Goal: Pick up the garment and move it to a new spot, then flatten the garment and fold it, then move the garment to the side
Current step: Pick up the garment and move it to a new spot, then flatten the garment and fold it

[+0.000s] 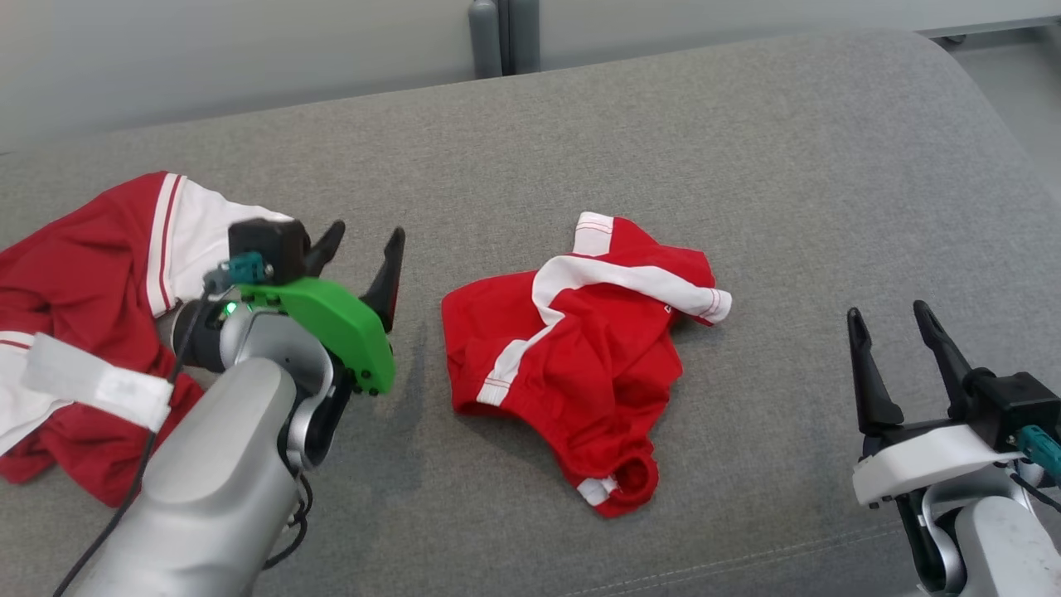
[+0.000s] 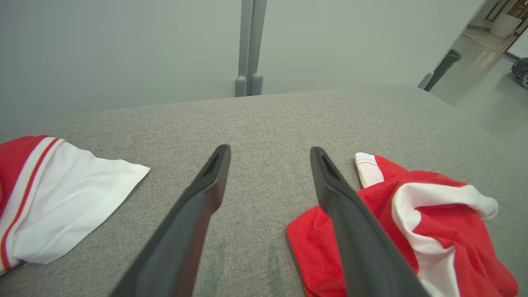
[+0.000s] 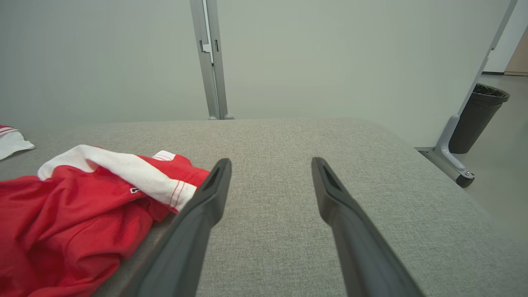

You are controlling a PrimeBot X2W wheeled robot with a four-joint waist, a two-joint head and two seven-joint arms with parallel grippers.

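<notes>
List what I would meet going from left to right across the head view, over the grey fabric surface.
In order: large red and white fabric garment → left gripper with green housing, open → crumpled red fabric garment with white stripes → right gripper with white housing, open.

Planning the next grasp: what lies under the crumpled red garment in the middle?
The middle red garment lies straight on the grey cushion, which shows all round it. Anything beneath its bunched folds is covered and cannot be seen.
</notes>
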